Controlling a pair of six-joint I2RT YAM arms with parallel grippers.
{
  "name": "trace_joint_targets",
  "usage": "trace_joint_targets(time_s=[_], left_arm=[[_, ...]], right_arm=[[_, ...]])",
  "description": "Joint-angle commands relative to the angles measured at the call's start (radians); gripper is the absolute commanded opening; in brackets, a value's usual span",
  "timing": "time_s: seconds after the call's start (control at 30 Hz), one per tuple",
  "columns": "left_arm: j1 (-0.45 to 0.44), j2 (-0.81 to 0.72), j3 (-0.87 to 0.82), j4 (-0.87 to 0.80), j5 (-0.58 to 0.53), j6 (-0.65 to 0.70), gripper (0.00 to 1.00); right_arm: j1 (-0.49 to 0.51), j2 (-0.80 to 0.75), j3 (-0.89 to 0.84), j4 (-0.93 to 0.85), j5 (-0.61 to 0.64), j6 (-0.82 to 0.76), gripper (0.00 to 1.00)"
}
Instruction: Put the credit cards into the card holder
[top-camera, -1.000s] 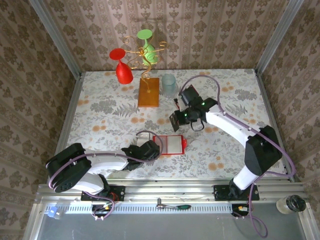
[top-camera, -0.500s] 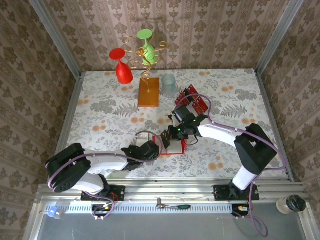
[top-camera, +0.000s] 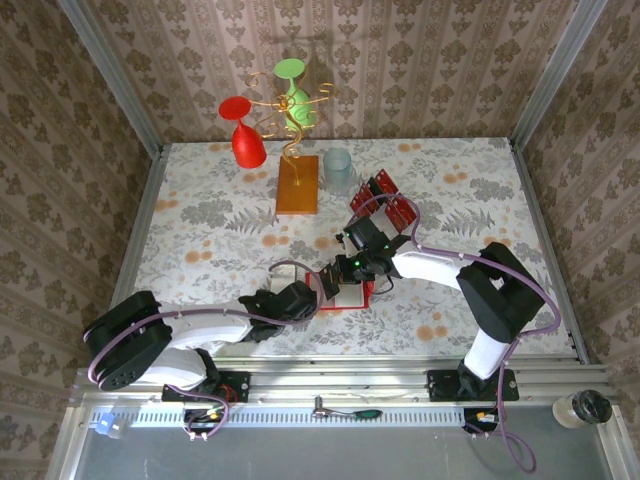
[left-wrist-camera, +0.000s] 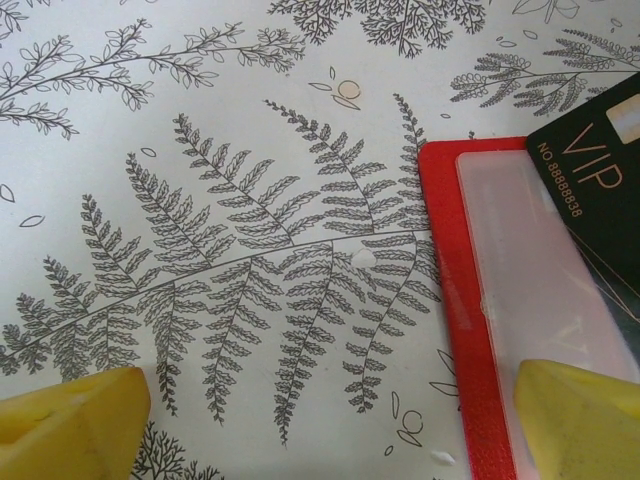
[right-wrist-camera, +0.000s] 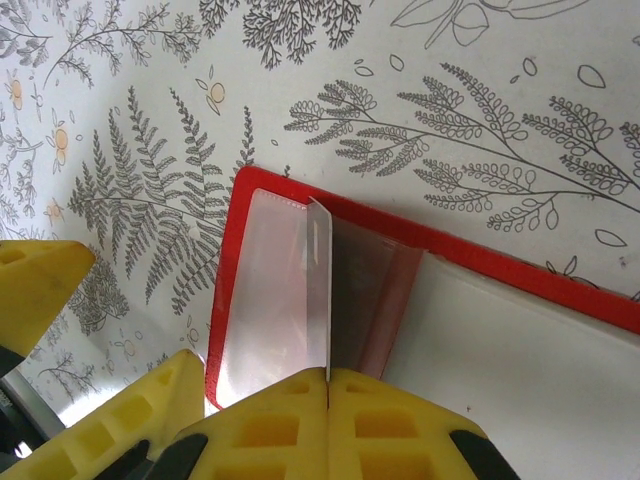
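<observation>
The card holder (top-camera: 356, 291) lies open on the table, a red border (left-wrist-camera: 448, 300) round a pale inside (right-wrist-camera: 262, 300). My right gripper (top-camera: 338, 272) is shut on one credit card (right-wrist-camera: 320, 285), seen edge-on and standing on the holder's left pocket. That card's dark face reads VIP (left-wrist-camera: 592, 160). My left gripper (top-camera: 312, 297) is open at the holder's left edge, its right fingertip (left-wrist-camera: 585, 420) over the pale pocket and the left one (left-wrist-camera: 70, 425) over the tablecloth. More red credit cards (top-camera: 388, 205) stand behind.
The cards behind sit in a clear tiered stand. A gold wire rack on an orange base (top-camera: 297, 186) holds a red glass (top-camera: 246, 140) and a green glass (top-camera: 296, 100). A pale cup (top-camera: 337, 171) stands beside it. Patterned walls close in the table.
My right gripper has come forward and left from the card stand to the open holder, carrying a card. The stand now shows behind it. The left arm has barely moved.
</observation>
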Motion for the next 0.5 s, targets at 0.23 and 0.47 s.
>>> trace_joint_targets(time_s=[0.23, 0.47], left_arm=[[0.001, 0.043, 0.047, 0.014, 0.001, 0.039, 0.95], [0.001, 0.076, 0.057, 0.020, 0.009, 0.045, 0.95]], right_arm=[[0.003, 0.021, -0.036, 0.016, -0.003, 0.017, 0.00], [0.003, 0.023, -0.044, 0.026, -0.010, 0.026, 0.00]])
